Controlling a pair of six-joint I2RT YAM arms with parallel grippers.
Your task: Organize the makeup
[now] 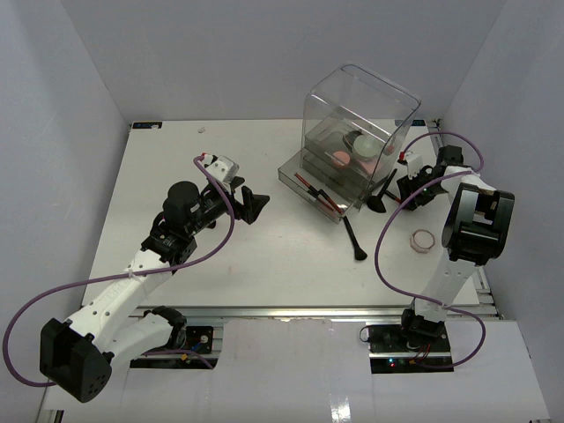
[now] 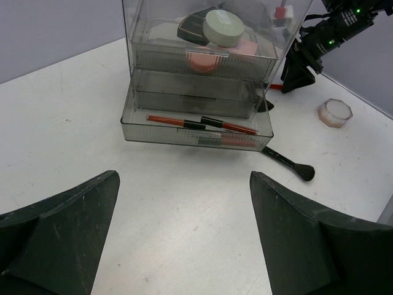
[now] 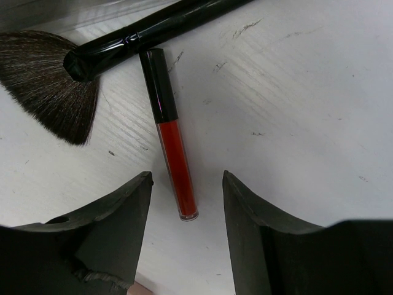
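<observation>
Slim red tube, black-capped, perhaps lip gloss, lies untouched between right gripper's parted jaws; left gripper gapes.

Brushes — two; pencils — two; red gloss tube, drawer box one each.

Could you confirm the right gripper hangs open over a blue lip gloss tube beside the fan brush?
Not blue: the right wrist view shows the lip gloss tube is red. The right gripper does hang open over it, beside the fan brush.
</observation>
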